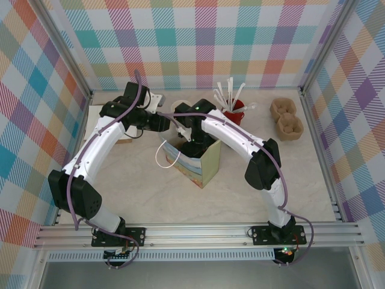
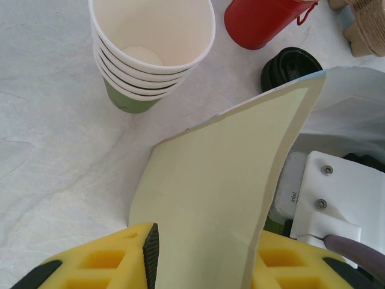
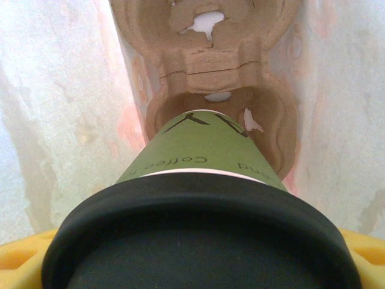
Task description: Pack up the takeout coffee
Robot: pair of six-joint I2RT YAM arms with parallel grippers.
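The takeout coffee [image 3: 201, 150] sits between the fingers of the right hand [image 3: 192, 271], which is closed on it at the black lid [image 3: 198, 241] end. Its base points at a well of the pulp carrier [image 3: 180, 66] just ahead of the hand. The cup is probably light and thin-walled, so it could crush, and the stiff rim is the safest place to hold. The right arm arches over with its wrist pointing down, while the left hand [image 2: 201, 256] is part open around the paper bag [image 2: 222, 180] wall.

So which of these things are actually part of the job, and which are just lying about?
In the job: lidded cup in the right gripper, bag with its wall between the left gripper's open fingers, carrier inside the bag.
Lying about: cup stack, red mug, spare black lid, empty carriers on the table.
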